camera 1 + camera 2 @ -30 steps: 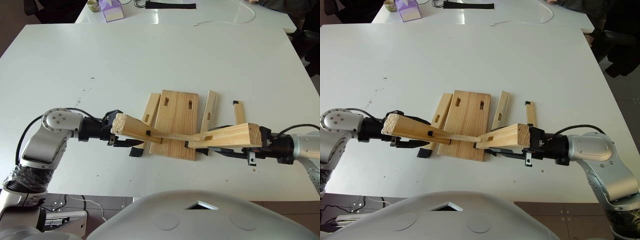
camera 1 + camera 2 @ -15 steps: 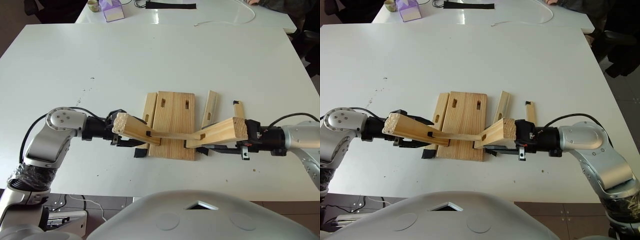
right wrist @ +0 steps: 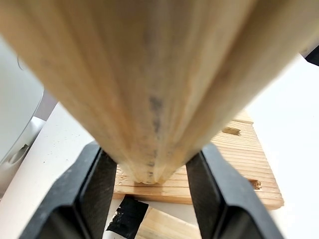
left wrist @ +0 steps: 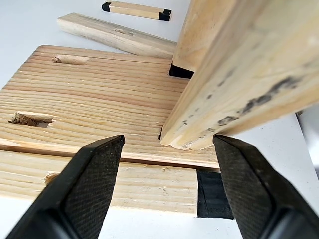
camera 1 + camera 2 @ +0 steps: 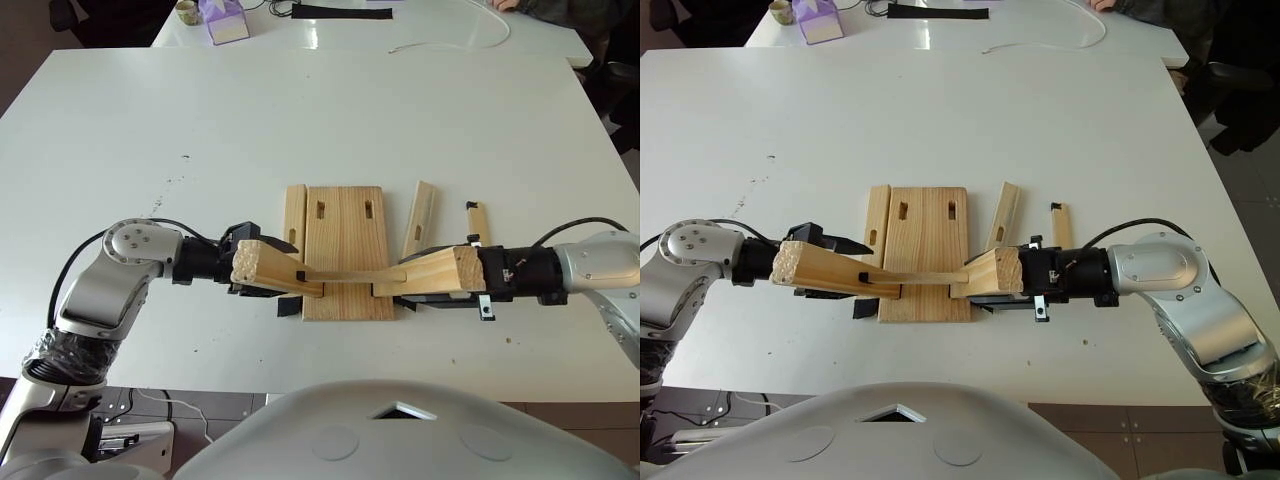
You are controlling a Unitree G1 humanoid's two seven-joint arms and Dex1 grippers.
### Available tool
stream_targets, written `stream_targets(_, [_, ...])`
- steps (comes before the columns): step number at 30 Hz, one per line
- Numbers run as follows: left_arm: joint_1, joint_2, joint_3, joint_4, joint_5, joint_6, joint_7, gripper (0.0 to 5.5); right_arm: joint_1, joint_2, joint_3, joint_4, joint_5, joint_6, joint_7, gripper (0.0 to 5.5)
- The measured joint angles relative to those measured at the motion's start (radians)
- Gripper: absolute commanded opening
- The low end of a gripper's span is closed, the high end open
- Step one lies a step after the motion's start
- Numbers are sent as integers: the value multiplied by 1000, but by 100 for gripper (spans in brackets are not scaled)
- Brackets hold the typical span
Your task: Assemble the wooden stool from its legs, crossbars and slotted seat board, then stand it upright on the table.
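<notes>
Pale pine in one grip: the left gripper (image 4: 168,144) is open beside the left leg (image 5: 262,268), the right gripper (image 3: 149,154) pinches the right leg (image 5: 440,273), and the crossbar (image 5: 350,276) runs side to side between them, low over the seat board (image 5: 343,225) lying on the table (image 5: 300,120), seemingly socketed at both ends.

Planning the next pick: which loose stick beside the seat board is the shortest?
The black-tipped crossbar, farthest to the robot's right. The left stick along the seat board and the tilted stick on its right are longer.
</notes>
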Motion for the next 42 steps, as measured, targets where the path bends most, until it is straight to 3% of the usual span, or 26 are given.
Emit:
stream_targets(11, [-51,-47,-14,-2,32,54,56,329,-121,0,30,78,41,146,3,201])
stream_targets(29, [-89,-67,24,88,5,-64,-11,329,-192,2,64,208,45,107,69,201])
stream_targets(35, [-145,-23,65,362,39,-170,-67,329,-195,2,81,226,32,66,68,201])
stream_targets(38, [-294,-41,112,505,4,-109,-58,284,-199,2,90,232,26,60,68,201])
stream_targets(42, [-524,-151,121,567,-71,19,-25,220,-207,3,110,250,13,43,69,201])
